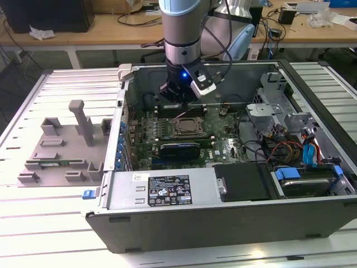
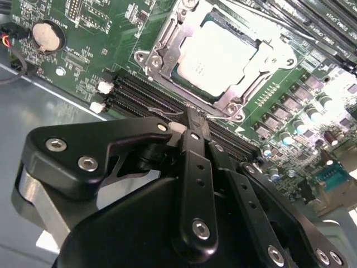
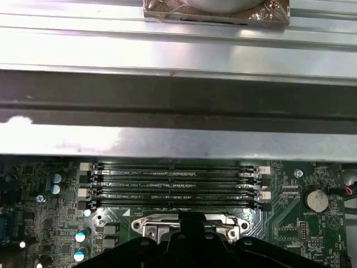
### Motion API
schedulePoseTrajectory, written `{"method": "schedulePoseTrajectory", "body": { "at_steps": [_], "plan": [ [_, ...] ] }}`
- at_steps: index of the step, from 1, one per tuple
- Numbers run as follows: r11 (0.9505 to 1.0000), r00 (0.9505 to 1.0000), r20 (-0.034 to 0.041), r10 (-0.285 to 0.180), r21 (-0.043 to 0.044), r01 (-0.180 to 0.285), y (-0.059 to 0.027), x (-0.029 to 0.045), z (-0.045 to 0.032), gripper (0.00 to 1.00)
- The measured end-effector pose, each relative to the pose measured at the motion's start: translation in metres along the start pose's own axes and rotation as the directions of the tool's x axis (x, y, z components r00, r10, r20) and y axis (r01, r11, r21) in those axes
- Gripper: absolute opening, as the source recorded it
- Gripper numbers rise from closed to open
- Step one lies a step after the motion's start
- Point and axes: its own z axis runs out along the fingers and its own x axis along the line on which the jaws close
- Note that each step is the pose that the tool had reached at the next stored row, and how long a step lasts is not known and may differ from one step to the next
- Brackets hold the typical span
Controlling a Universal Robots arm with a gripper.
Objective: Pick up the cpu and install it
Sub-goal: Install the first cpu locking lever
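The cpu [image 2: 216, 54], a flat square chip with a silver top, lies in the motherboard socket [image 2: 162, 53] inside its metal frame. In the exterior view the socket [image 1: 186, 127] sits mid-board in the open computer case, and my gripper [image 1: 177, 104] hangs just behind it, close above the memory slots [image 1: 167, 109]. In the second wrist view my gripper [image 2: 192, 119] has its fingers drawn together to a narrow tip beside the socket's edge and its thin wire lever [image 2: 222, 116]. Nothing shows between the fingers. In the first wrist view my gripper [image 3: 188, 219] covers part of the socket frame [image 3: 150, 226].
The computer case [image 1: 162, 192] lies open on a slatted white table. A grey tray [image 1: 61, 151] with raised shapes stands at the exterior view's left. Drive cages and coloured cables [image 1: 304, 151] fill the case's right side. A coin battery [image 2: 46, 34] sits on the board.
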Motion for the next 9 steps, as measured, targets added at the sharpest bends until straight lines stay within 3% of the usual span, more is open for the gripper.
{"method": "schedulePoseTrajectory", "body": {
  "at_steps": [3,5,9],
  "plan": [
    [0.9995,0.9995,0.004,0.032,0.002,-0.032,-0.0008,-0.0022,0.0078,0.11],
    [0.9993,0.9993,0.0066,0.036,0.0024,-0.036,-0.0004,-0.002,0.0089,0.11],
    [0.9994,0.9989,0.0324,0.034,0.0018,-0.034,-0.0005,-0.0016,0.0109,0.11]
  ]
}}
